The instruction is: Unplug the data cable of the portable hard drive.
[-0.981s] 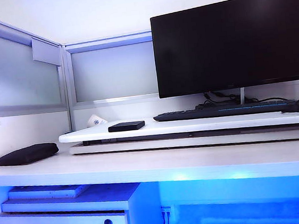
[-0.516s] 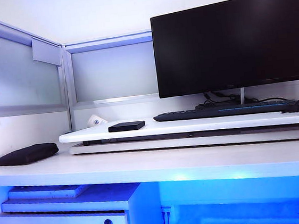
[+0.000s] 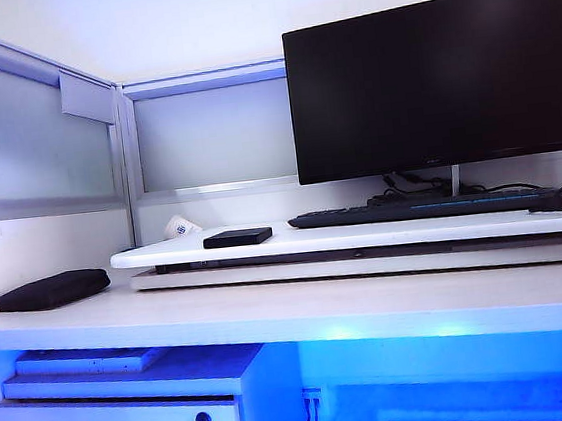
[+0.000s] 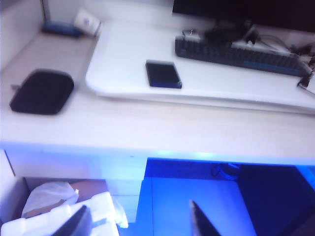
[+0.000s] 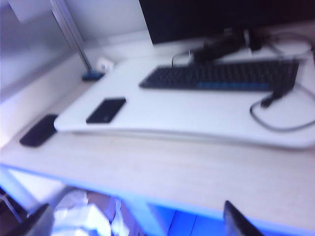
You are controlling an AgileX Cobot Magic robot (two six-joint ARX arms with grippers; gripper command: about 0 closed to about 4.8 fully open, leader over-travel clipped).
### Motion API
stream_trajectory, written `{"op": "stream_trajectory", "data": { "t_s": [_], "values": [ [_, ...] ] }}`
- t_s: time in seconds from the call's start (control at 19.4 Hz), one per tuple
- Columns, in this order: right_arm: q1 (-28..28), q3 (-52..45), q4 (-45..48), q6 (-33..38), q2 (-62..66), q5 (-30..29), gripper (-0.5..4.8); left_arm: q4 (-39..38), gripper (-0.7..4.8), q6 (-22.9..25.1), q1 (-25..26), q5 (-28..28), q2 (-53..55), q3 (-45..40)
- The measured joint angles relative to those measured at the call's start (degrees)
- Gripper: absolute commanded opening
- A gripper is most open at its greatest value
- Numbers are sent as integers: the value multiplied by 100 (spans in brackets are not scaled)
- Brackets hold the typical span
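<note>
The portable hard drive (image 3: 237, 237), a small flat black box, lies on the raised white board (image 3: 364, 236), left of the keyboard; it also shows in both wrist views (image 4: 163, 74) (image 5: 106, 110). The data cable (image 5: 278, 118), thin and dark, curls on the board's right part by the keyboard's end, well apart from the drive; its plug (image 5: 268, 101) lies loose. My left gripper (image 4: 140, 223) hangs open and empty in front of and above the desk edge. My right gripper (image 5: 138, 223) is also open and empty, back from the desk. Neither arm shows in the exterior view.
A black keyboard (image 3: 427, 208) and a monitor (image 3: 433, 79) stand on the board's right half. A soft black pouch (image 3: 51, 290) lies on the desk at the left. A paper cup (image 3: 180, 226) lies in the back corner. Boxes and white bags (image 4: 49, 201) sit under the desk.
</note>
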Motion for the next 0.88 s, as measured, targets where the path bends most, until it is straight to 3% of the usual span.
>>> {"op": "stream_trajectory", "data": {
  "t_s": [0.15, 0.31, 0.52, 0.62, 0.88],
  "values": [
    [0, -343, 20, -2, -2, -42, 420, 162, 167, -92, 0, -448, -136, -238],
    [0, -662, 76, -2, -2, -42, 417, 553, 168, -468, 2, -981, -144, -343],
    [0, -1088, 566, 17, -4, 151, 398, 1432, 169, -730, 2, -984, -138, -1423],
    [0, -1464, 772, 238, -361, 195, 384, 1941, 170, -671, 0, -492, -146, -1794],
    [2, -1825, 870, 660, -715, 66, 371, 1281, 169, -308, 0, -358, -527, -2002]
  ]
}}
